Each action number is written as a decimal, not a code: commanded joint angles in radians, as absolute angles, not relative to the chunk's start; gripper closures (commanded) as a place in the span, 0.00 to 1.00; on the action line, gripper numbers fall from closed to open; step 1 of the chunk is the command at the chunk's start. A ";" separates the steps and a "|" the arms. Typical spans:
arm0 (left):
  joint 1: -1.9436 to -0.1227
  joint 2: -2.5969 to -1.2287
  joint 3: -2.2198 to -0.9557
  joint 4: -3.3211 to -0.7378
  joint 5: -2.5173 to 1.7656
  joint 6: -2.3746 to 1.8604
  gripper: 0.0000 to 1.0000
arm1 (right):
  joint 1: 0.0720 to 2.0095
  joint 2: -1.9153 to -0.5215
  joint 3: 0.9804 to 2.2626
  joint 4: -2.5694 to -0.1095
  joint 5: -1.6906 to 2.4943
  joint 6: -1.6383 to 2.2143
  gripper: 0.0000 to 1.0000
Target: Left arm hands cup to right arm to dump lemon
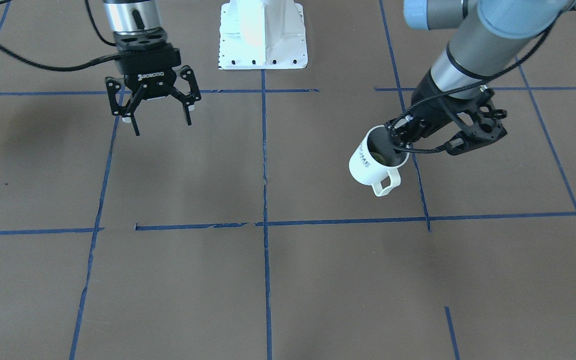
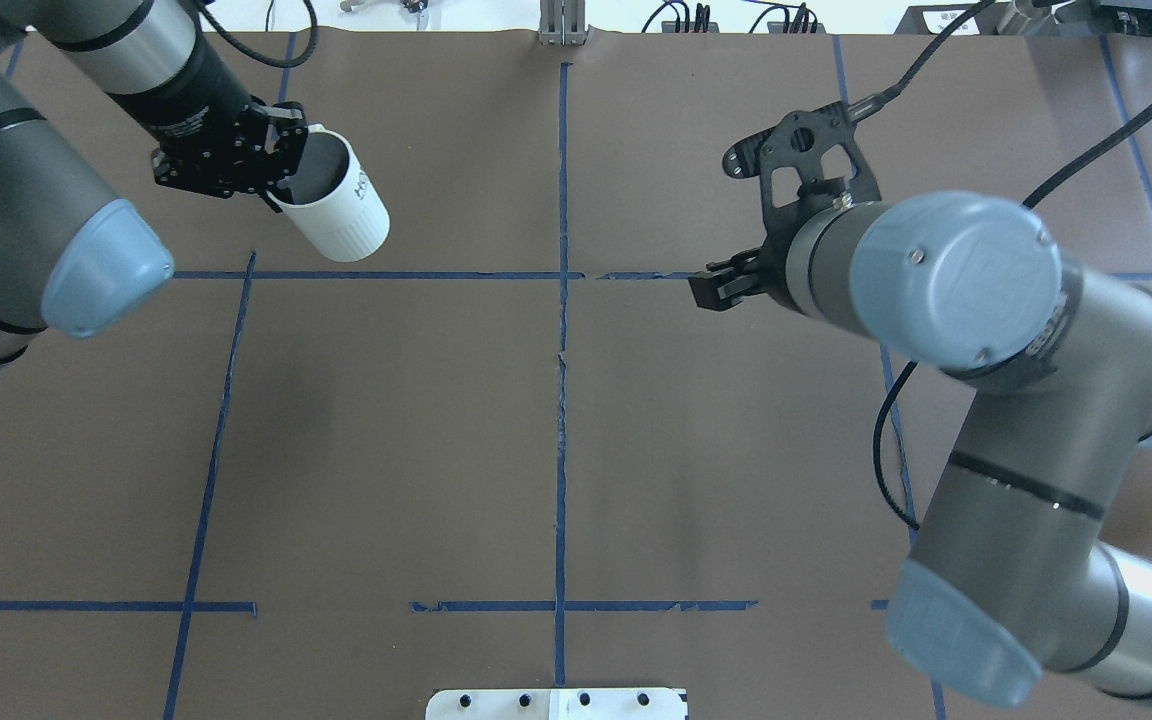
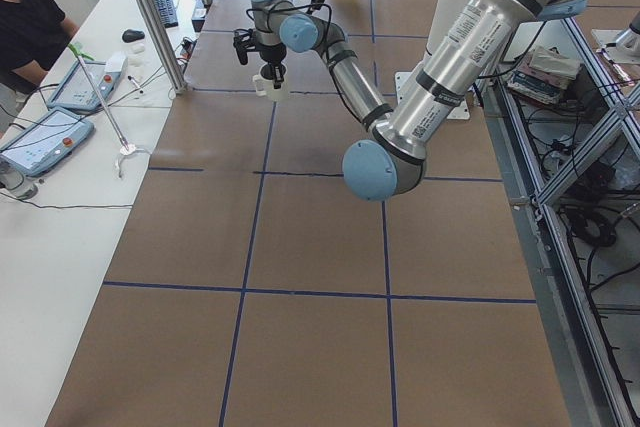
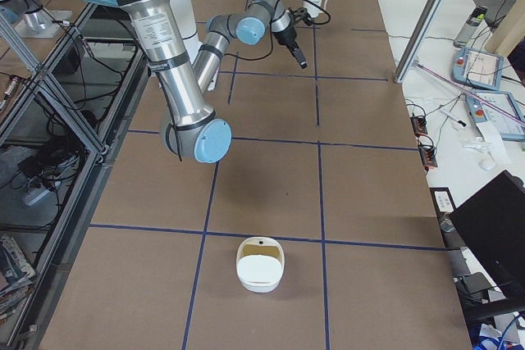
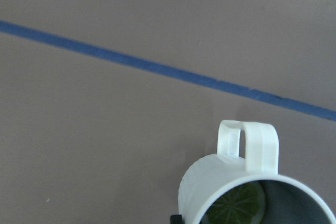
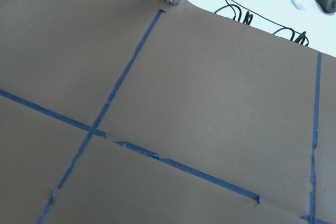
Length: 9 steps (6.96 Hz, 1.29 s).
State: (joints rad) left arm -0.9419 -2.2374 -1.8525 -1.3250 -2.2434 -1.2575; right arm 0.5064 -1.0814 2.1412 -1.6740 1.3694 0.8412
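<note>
The off-white cup with "HOME" lettering hangs tilted above the table on the robot's left side, its handle pointing toward the operators' side. My left gripper is shut on the cup's rim, one finger inside. It also shows in the overhead view with the cup. The yellow-green lemon lies inside the cup and shows in the front view. My right gripper, marked ROBOTIQ, hangs open and empty over the table's other half, far from the cup.
The white robot base stands at the table's middle edge. Blue tape lines divide the brown table. A white container sits on the table near the right-end camera. Operators' tablets and cables lie on the side bench.
</note>
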 commanded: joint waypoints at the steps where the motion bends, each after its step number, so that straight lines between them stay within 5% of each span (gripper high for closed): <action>1: -0.855 -2.366 -1.842 -1.313 -2.247 -1.403 1.00 | 0.325 -1.051 2.138 -1.529 1.107 0.899 0.00; 3: -0.799 -2.445 -1.819 -1.316 -2.249 -1.419 1.00 | 0.220 -1.124 2.100 -1.189 0.980 0.893 0.00; 9: -0.738 -2.500 -1.781 -1.313 -2.270 -1.425 1.00 | 0.202 -1.127 2.036 -1.037 0.881 0.698 0.00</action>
State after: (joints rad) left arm -0.7558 -2.5005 -1.7728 -1.3133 -2.2562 -1.4248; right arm 0.2031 -1.1273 2.0427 -1.0492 0.8817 0.7055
